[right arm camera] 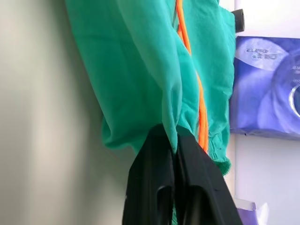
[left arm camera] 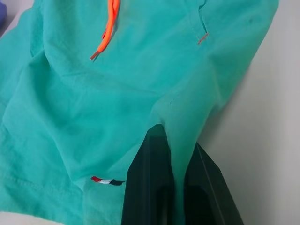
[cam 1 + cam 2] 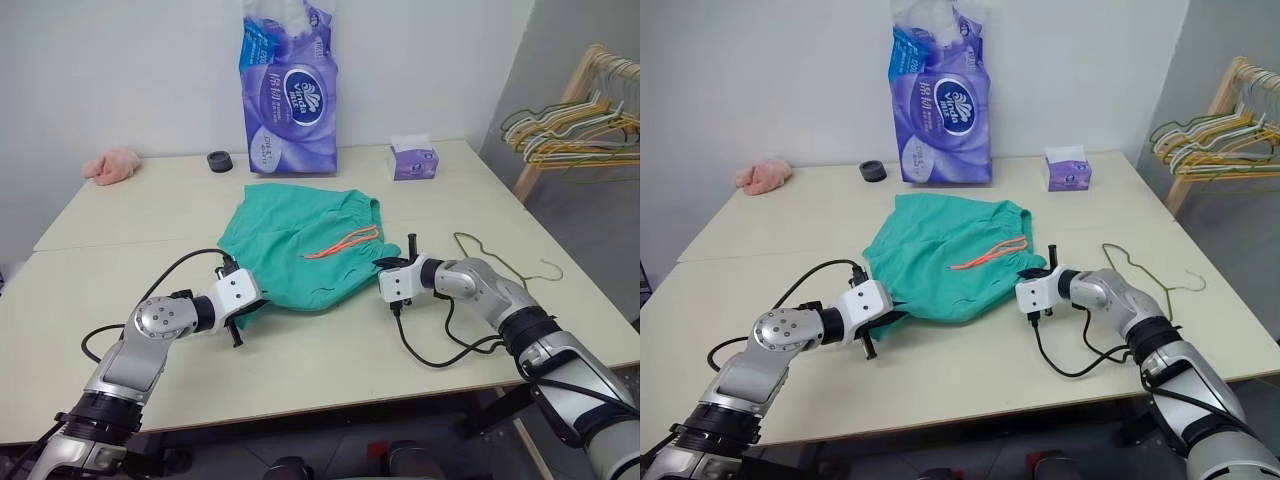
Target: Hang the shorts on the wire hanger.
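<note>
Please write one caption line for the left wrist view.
Left claw shut on a fold of the teal shorts.

Both arms are extended forward; the left gripper point(image 2: 174, 164) and the right gripper point(image 1: 175, 140) are each clamped on cloth between the fingers.

A bare test room: plain white walls, a pale worktop point(image 3: 120, 330), a wooden rack point(image 3: 560, 110) of hangers far right.

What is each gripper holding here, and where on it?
Both hold the shorts: the left gripper pinches a fold near the hem edge, the right gripper pinches the cloth beside the drawstring.
</note>
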`<action>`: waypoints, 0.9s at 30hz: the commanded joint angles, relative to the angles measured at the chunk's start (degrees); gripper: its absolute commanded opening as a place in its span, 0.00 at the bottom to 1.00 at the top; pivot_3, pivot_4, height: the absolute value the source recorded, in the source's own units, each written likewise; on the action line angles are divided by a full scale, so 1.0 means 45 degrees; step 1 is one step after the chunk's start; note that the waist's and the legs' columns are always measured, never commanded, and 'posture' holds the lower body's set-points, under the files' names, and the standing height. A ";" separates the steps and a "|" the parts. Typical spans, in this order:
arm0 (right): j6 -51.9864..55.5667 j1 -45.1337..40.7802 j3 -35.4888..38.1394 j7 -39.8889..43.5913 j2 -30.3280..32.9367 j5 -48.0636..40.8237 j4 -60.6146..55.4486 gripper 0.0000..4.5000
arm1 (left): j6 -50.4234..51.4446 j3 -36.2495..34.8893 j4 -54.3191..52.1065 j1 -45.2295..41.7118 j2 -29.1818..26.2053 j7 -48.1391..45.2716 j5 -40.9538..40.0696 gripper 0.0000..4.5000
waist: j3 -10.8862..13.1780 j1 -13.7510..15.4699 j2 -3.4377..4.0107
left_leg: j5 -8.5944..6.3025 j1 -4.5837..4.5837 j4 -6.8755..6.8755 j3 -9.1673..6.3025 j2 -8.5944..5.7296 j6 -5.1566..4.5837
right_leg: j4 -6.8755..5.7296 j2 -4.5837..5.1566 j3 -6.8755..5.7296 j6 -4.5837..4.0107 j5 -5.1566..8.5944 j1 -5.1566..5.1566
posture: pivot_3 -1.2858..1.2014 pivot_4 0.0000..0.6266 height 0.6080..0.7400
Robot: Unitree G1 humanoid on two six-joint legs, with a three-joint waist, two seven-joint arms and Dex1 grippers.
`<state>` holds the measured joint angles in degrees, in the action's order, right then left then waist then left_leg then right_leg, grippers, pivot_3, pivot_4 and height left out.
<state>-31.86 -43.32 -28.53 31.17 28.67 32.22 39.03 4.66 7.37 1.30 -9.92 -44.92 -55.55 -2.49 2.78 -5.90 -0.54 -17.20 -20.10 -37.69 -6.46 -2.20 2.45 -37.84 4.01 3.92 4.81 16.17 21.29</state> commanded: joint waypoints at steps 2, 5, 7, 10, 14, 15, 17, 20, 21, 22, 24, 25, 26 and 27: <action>0.1239 0.1164 0.0511 0.4227 0.1276 -0.2809 -0.3075 0.01 | 0.0738 0.0239 -0.2030 0.1159 -0.1299 -0.2987 -0.1768 0.00 | 0.0000 -0.0041 -0.0001 | -0.0002 -0.0007 0.0001 -0.0007 -0.0001 -0.0002 | 0.0009 0.0008 -0.0005 -0.0001 0.0001 -0.0001 | 0.49 0.00 1.00; 0.2695 0.2350 0.0783 0.6222 0.2453 -0.4183 -0.5808 0.01 | 0.1822 0.0262 -0.3315 0.2076 -0.2283 -0.4318 -0.2742 0.00 | 0.0002 -0.0041 0.0002 | -0.0017 -0.0024 -0.0010 -0.0005 -0.0005 -0.0020 | 0.0022 0.0018 -0.0005 0.0000 0.0001 -0.0007 | 0.49 0.00 1.00; 0.3930 0.3031 0.1004 0.7195 0.3082 -0.4924 -0.7550 0.01 | 0.2171 0.0176 -0.3852 0.2519 -0.2795 -0.4816 -0.3107 0.00 | 0.0011 -0.0042 0.0016 | -0.0022 -0.0044 -0.0025 -0.0004 0.0001 -0.0029 | 0.0018 0.0015 -0.0010 0.0004 0.0003 0.0001 | 0.48 0.00 1.00; 0.6052 0.4070 0.1127 0.8947 0.4379 -0.6191 -1.0526 0.01 | 0.2643 0.0007 -0.4424 0.3073 -0.3548 -0.5433 -0.3540 0.00 | 0.0014 0.0002 0.0027 | -0.0023 -0.0039 -0.0027 -0.0010 0.0013 -0.0034 | 0.0009 0.0004 -0.0024 0.0010 0.0009 -0.0002 | 0.48 0.00 1.00; 0.7674 0.4604 0.1028 1.0095 0.5168 -0.7159 -1.2635 0.01 | 0.2694 0.0032 -0.4553 0.3333 -0.3931 -0.5682 -0.3672 0.00 | 0.0015 0.0159 0.0027 | -0.0031 -0.0027 -0.0028 -0.0001 0.0016 -0.0046 | 0.0018 0.0003 -0.0035 0.0025 0.0022 -0.0020 | 0.48 0.00 1.00; 0.7983 0.4657 0.1029 1.0182 0.5211 -0.7266 -1.2913 0.01 | 0.2731 0.0024 -0.4579 0.3342 -0.3932 -0.5697 -0.3730 0.00 | 0.0015 0.0192 0.0027 | -0.0032 -0.0027 -0.0028 0.0006 0.0016 -0.0048 | 0.0018 0.0004 -0.0034 0.0027 0.0024 -0.0020 | 0.48 0.00 1.00; 0.8282 0.4692 0.1024 1.0220 0.5242 -0.7259 -1.3195 0.01 | 0.2780 0.0006 -0.4634 0.3358 -0.3902 -0.5704 -0.3756 0.00 | 0.0016 0.0221 0.0025 | -0.0034 -0.0027 -0.0030 0.0015 0.0017 -0.0050 | 0.0019 0.0004 -0.0036 0.0031 0.0026 -0.0020 | 0.48 0.00 1.00; 0.8274 0.4588 0.0801 1.0094 0.5032 -0.6820 -1.3104 0.01 | 0.2935 0.0152 -0.4898 0.3450 -0.3643 -0.5392 -0.3691 0.00 | 0.0016 0.0245 0.0024 | -0.0034 -0.0027 -0.0034 0.0021 0.0016 -0.0050 | 0.0019 0.0005 -0.0035 0.0031 0.0026 -0.0019 | 0.48 0.00 1.00; 0.8252 0.4565 0.0757 1.0154 0.5037 -0.6760 -1.3063 0.01 | 0.3159 0.0180 -0.5029 0.3496 -0.3565 -0.5284 -0.3786 0.00 | 0.0016 0.0248 0.0024 | -0.0034 -0.0028 -0.0035 0.0023 0.0016 -0.0050 | 0.0019 0.0005 -0.0035 0.0031 0.0026 -0.0019 | 0.48 0.00 1.00; 0.8094 0.4525 0.0740 1.0241 0.5128 -0.6653 -1.2968 0.07 | 0.3636 0.0178 -0.5223 0.3490 -0.3422 -0.5078 -0.4000 0.08 | 0.0016 0.0249 0.0024 | -0.0034 -0.0028 -0.0035 0.0023 0.0015 -0.0050 | 0.0019 0.0007 -0.0033 0.0031 0.0026 -0.0019 | 0.48 0.00 1.00; 0.7978 0.4561 0.0809 1.0533 0.5383 -0.6688 -1.2975 0.14 | 0.4271 0.0110 -0.5557 0.3493 -0.3292 -0.4944 -0.4376 0.15 | 0.0017 0.0255 0.0022 | -0.0035 -0.0029 -0.0035 0.0022 0.0016 -0.0050 | 0.0020 0.0007 -0.0033 0.0031 0.0026 -0.0021 | 0.48 0.00 1.00; 0.7946 0.4612 0.0886 1.0790 0.5588 -0.6823 -1.3043 0.20 | 0.4535 0.0046 -0.5731 0.3512 -0.3270 -0.4951 -0.4601 0.21 | 0.0019 0.0269 0.0019 | -0.0035 -0.0029 -0.0036 0.0022 0.0016 -0.0050 | 0.0019 0.0007 -0.0035 0.0031 0.0026 -0.0020 | 0.48 0.00 1.00; 0.7971 0.4664 0.0993 1.1035 0.5773 -0.7019 -1.3129 0.28 | 0.4763 -0.0032 -0.5886 0.3533 -0.3264 -0.4964 -0.4833 0.28 | 0.0019 0.0286 0.0020 | -0.0035 -0.0031 -0.0038 0.0022 0.0016 -0.0050 | 0.0019 0.0007 -0.0038 0.0031 0.0026 -0.0020 | 0.48 0.00 1.00; 0.8027 0.4701 0.1126 1.1235 0.5939 -0.7248 -1.3203 0.36 | 0.4988 -0.0115 -0.6020 0.3544 -0.3253 -0.4942 -0.5055 0.35 | 0.0019 0.0294 0.0020 | -0.0035 -0.0030 -0.0039 0.0022 0.0015 -0.0050 | 0.0019 0.0007 -0.0038 0.0032 0.0026 -0.0022 | 0.48 0.00 1.00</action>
<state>4.55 -21.79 -25.68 79.77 54.37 1.42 -18.76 25.43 8.60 -23.52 6.13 -59.43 -78.07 -22.84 2.87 -4.58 -0.45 -17.36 -20.23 -37.87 -6.37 -2.13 2.23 -37.75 4.04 3.74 4.95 16.29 21.19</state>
